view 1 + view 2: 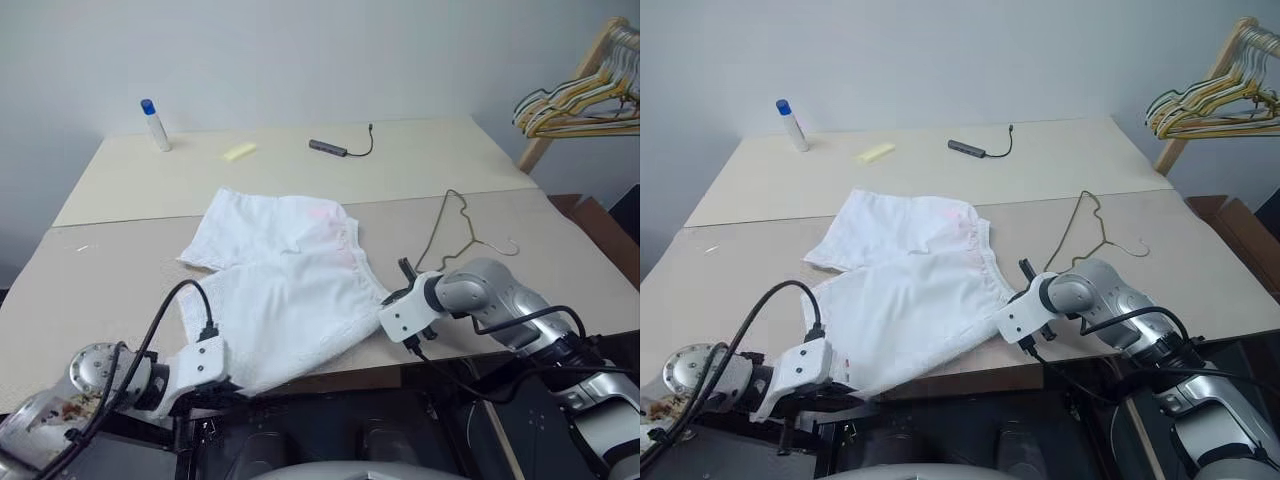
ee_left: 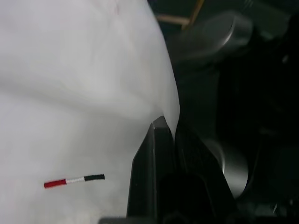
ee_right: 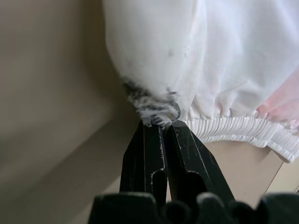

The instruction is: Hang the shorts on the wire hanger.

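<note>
The white shorts [image 1: 290, 275] lie spread on the beige table [image 1: 90, 290], and their near edge hangs over the table's front edge. My left gripper [image 2: 163, 127] is shut on the hem at the near left corner, close to a small red, white and dark mark [image 2: 74, 179]. At the near right, my right gripper [image 3: 161, 125] is shut on the corner of the gathered waistband [image 3: 243, 128]. The wire hanger [image 1: 468, 238], thin and gold-brown, lies flat on the table just beyond the right gripper, apart from the shorts.
At the back of the table stand a white bottle with a blue cap [image 1: 155, 125], a yellow piece [image 1: 239, 151] and a grey adapter with a cable [image 1: 330, 148]. A wooden rack with a bunch of hangers [image 1: 580, 100] stands at the far right.
</note>
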